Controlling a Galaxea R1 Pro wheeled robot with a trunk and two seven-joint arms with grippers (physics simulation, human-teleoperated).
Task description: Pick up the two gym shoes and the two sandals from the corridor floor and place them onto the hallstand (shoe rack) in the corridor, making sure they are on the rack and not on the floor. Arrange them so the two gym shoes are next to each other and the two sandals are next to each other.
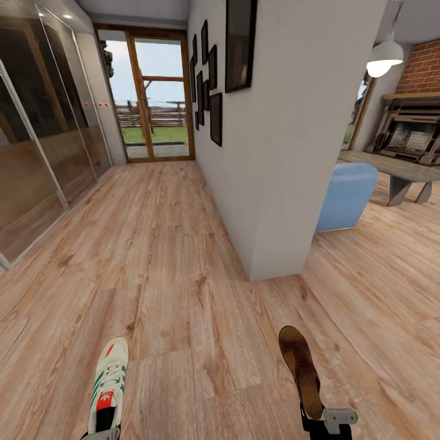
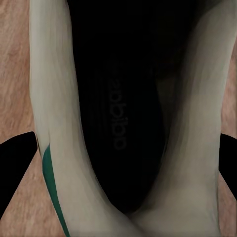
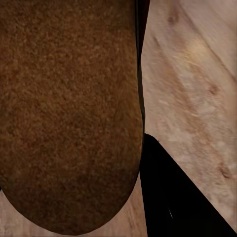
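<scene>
One white gym shoe (image 1: 109, 384) with green stripes and a red-orange tongue patch juts forward at the lower left of the head view, my left gripper (image 1: 101, 435) shut on its heel end. In the left wrist view its dark opening (image 2: 116, 123) sits between my black fingers (image 2: 15, 165). A brown sandal (image 1: 300, 370) juts forward at the lower right, held at its heel by my right gripper (image 1: 322, 425). Its brown footbed (image 3: 69, 113) shows in the right wrist view beside one black finger (image 3: 173, 197). The corridor floor (image 1: 165, 256) runs ahead. The hallstand is out of view.
Glass sliding doors (image 1: 36, 146) line the corridor's left side. A glazed door (image 1: 150, 101) closes the far end. A grey wall (image 1: 275, 134) with dark picture frames (image 1: 214, 73) ends at a corner ahead. Right of it are a blue sofa (image 1: 345, 195) and a brick fireplace (image 1: 409, 131).
</scene>
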